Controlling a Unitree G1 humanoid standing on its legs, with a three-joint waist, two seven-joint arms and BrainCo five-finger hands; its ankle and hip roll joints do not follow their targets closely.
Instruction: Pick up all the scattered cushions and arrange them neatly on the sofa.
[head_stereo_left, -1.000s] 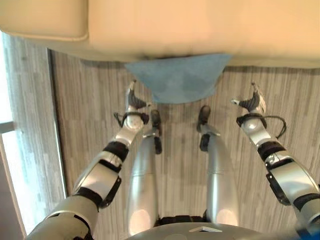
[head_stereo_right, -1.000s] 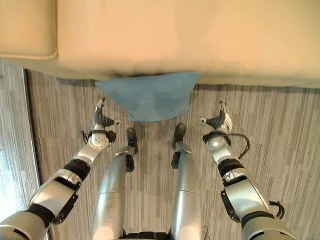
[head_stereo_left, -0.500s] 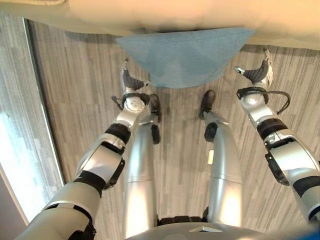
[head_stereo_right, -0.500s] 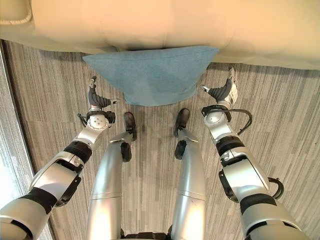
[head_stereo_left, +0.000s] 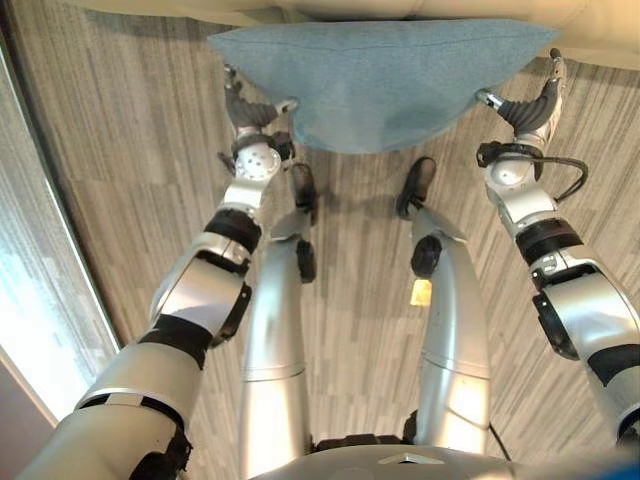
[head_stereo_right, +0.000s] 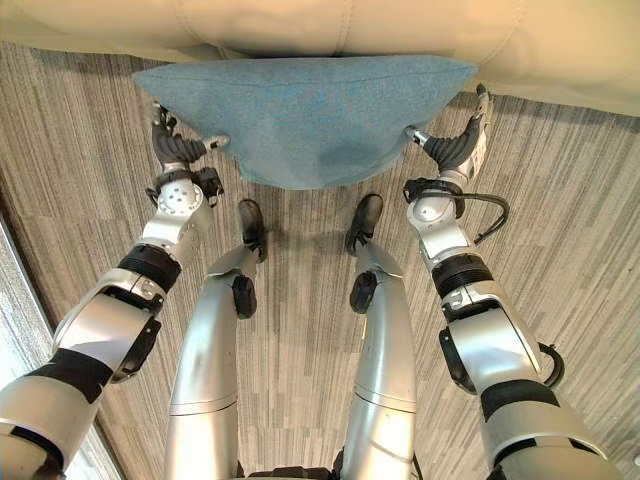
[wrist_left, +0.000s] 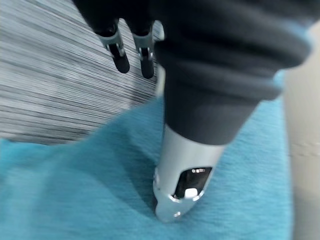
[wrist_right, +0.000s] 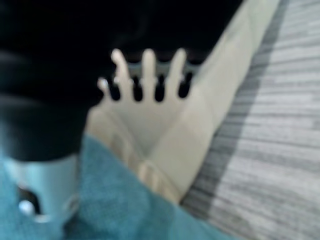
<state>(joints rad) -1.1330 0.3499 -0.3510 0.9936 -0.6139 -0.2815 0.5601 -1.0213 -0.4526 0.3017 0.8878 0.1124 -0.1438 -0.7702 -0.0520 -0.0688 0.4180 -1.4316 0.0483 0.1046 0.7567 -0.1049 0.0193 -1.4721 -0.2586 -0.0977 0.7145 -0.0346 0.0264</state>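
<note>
Evidently soft, light blue cushion (head_stereo_right: 305, 115) against sofa (head_stereo_right: 300, 30); left hand (head_stereo_right: 172, 145) and right hand (head_stereo_right: 455, 145) flank it, fingers straight, thumbs touching fabric. Squeeze both sides.

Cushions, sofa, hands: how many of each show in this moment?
Blue cushion: 1
Cream sofa: 1
Hands: 2, left hand and right hand, one at each end of the cushion
Total: 4
</note>
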